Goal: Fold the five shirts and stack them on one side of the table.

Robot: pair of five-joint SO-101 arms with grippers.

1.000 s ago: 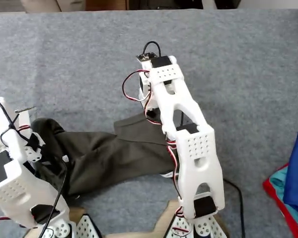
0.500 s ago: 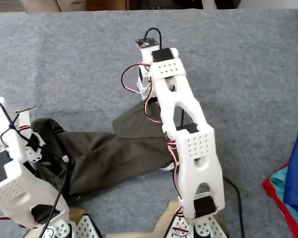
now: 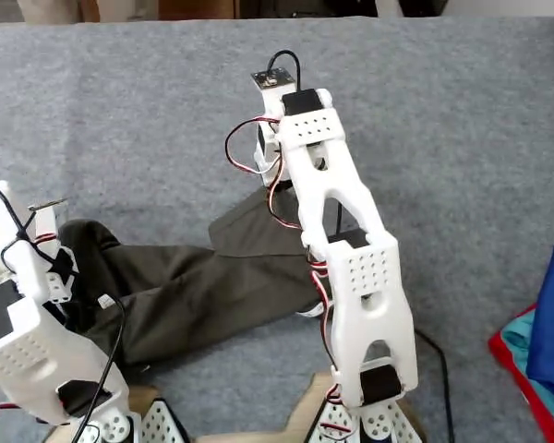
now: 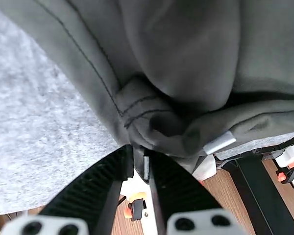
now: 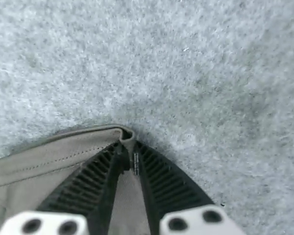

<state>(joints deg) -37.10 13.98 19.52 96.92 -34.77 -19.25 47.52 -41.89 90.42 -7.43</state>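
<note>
**Olive shirt pinched at two ends, both jaws closed on cloth**

The dark olive shirt (image 3: 203,291) lies crumpled on the grey tabletop (image 3: 120,111), stretched between the two sets of jaws. One end is bunched up at the left jaws and the other tapers to a flat corner at the right jaws.

In the left wrist view, the left jaws are closed on a thick, rolled fold of the shirt (image 4: 186,63). A stitched seam curls into the pinch right at their tips. A small white label (image 4: 218,143) sticks out of the fabric just beside those tips. The cloth spreads away from them in loose, deep folds.

In the right wrist view, the right jaws are closed on the hemmed edge of the shirt (image 5: 49,161). The corner is nipped between their tips and the fabric trails back beneath them. Bare tabletop lies ahead of the tips.

From above, the right arm (image 3: 342,249) reaches out over the shirt's far end. The left arm (image 3: 28,341) sits over the bunched end.

Well apart from both jaws, at the tabletop's edge on the right arm's side, is a pile of blue, teal and red clothes (image 3: 545,341).
</note>
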